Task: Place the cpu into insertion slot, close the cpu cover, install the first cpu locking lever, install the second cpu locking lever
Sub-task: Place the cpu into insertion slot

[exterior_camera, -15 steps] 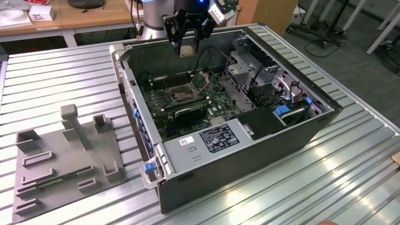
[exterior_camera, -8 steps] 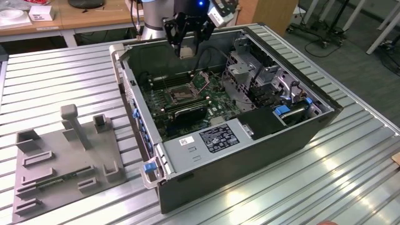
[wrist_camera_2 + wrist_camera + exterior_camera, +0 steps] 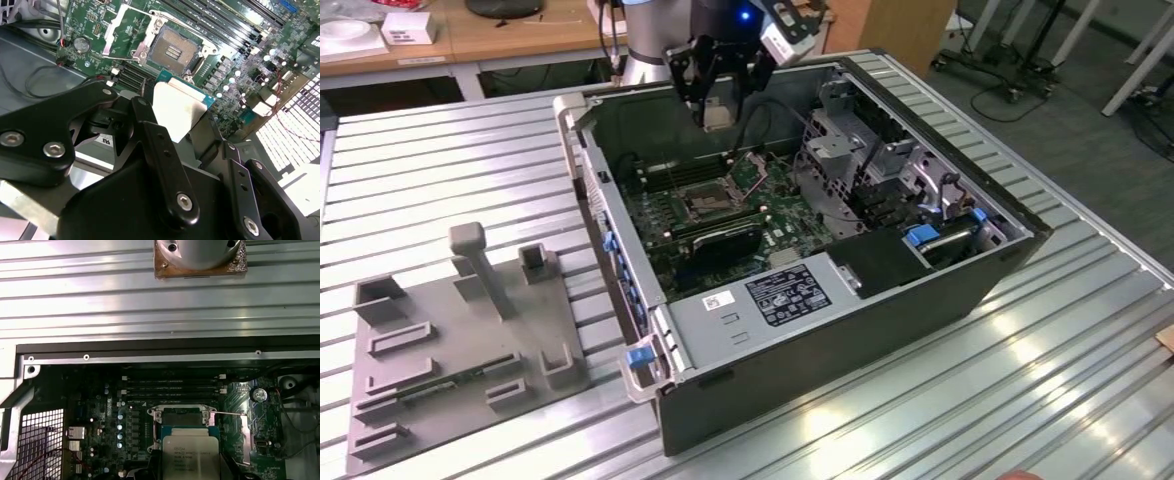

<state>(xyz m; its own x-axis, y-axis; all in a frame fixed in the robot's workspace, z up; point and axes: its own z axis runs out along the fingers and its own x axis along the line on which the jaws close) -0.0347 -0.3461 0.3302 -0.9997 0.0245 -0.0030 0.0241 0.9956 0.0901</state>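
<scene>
My gripper (image 3: 719,108) hangs inside the open computer case, above the green motherboard (image 3: 774,215), and is shut on the cpu (image 3: 178,106). The chip's grey metal face shows between the black fingers (image 3: 150,135) in both wrist views, cpu (image 3: 190,456). The insertion slot (image 3: 176,48) lies open below and a little ahead of the chip, its dark centre bare. The cpu cover (image 3: 126,31) is swung back and stands beside the socket. In the exterior view the insertion slot (image 3: 706,204) sits below the gripper, with the raised cpu cover (image 3: 750,172) behind it.
Long black memory slots (image 3: 227,22) run beside the socket. A metal drive cage (image 3: 861,170) and cables fill the case toward the exterior view's right. A grey fixture plate (image 3: 454,340) with holders lies on the ribbed table at the exterior view's left.
</scene>
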